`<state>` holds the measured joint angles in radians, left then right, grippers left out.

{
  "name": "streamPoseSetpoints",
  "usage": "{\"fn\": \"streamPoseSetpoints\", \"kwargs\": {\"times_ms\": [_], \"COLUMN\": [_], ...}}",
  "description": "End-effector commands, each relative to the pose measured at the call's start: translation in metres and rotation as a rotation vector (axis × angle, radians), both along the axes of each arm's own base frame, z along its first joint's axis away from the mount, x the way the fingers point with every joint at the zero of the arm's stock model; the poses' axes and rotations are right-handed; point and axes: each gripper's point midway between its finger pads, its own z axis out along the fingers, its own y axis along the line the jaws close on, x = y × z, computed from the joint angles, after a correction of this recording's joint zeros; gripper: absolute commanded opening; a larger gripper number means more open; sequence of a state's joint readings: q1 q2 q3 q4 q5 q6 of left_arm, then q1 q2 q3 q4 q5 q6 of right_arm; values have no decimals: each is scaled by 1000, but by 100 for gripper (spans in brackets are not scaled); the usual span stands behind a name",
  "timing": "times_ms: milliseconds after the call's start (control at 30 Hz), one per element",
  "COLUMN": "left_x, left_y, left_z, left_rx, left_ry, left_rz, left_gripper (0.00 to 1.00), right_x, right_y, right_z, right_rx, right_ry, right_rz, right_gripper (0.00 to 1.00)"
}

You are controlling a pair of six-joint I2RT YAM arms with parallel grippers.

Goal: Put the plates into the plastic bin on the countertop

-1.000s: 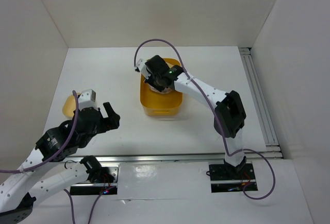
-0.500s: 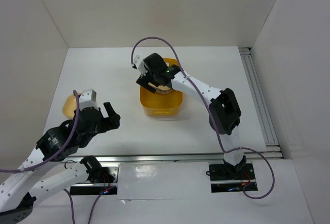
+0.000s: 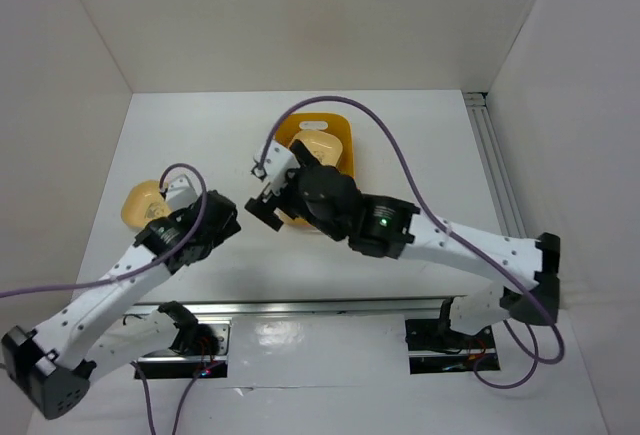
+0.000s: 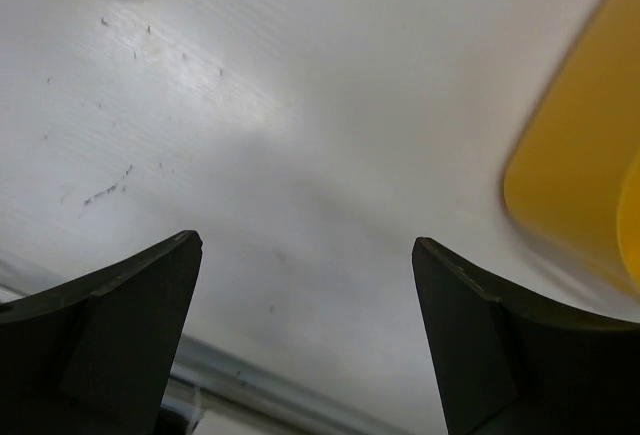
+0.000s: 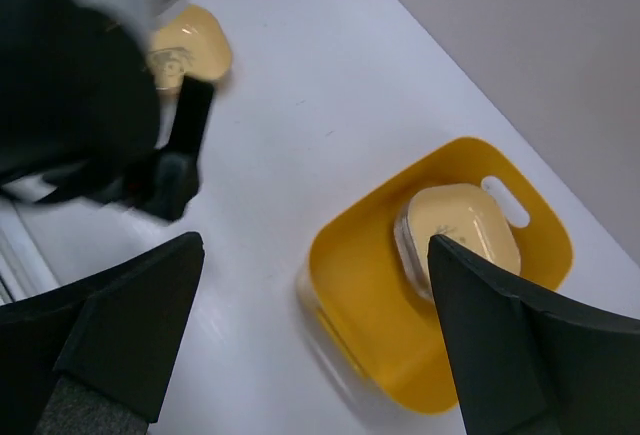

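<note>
The left tool (image 4: 305,255) and the right tool (image 5: 315,247) are both gaping wide, gripping nothing. A stack of plates (image 5: 462,227) is sitting inside the plastic bin (image 5: 350,295). One yellow plate (image 5: 187,43) is lying on the table (image 5: 300,105), well left of the bin.

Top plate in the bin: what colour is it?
The plate is pale yellow; right wrist view shows it best.

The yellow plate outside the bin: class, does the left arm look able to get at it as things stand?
Probably yes. The yellow plate lies on bare countertop close beside the left tool, which is open and empty, and nothing stands between them.
</note>
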<state>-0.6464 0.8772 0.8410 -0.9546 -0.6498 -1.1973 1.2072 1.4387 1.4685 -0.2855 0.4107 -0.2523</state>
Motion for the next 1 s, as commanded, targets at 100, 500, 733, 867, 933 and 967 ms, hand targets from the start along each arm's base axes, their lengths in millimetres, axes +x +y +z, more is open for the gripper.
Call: {"fn": "streamPoseSetpoints", "kwargs": {"times_ms": [100, 500, 733, 867, 933, 967], "left_x": [99, 189, 196, 195, 194, 192], "left_y": [43, 98, 132, 141, 146, 155], "left_z": [-11, -3, -58, -67, -74, -74], "left_rx": [-73, -158, -187, -182, -175, -176], "left_ry": [-78, -31, 84, 97, 105, 103], "left_rz": [123, 336, 444, 458, 473, 496], "left_gripper": [100, 100, 100, 99, 99, 99], "right_x": [-37, -72, -91, -91, -90, -93], "right_y": [-26, -48, -57, -63, -62, -61], "right_z": [-50, -94, -112, -117, -119, -124], "right_rx": [113, 171, 157, 176, 168, 148], "right_ry": [144, 254, 273, 283, 281, 285], "right_rz": [-87, -9, 16, 1, -8, -2], "right_gripper": [100, 100, 100, 100, 100, 100]}}
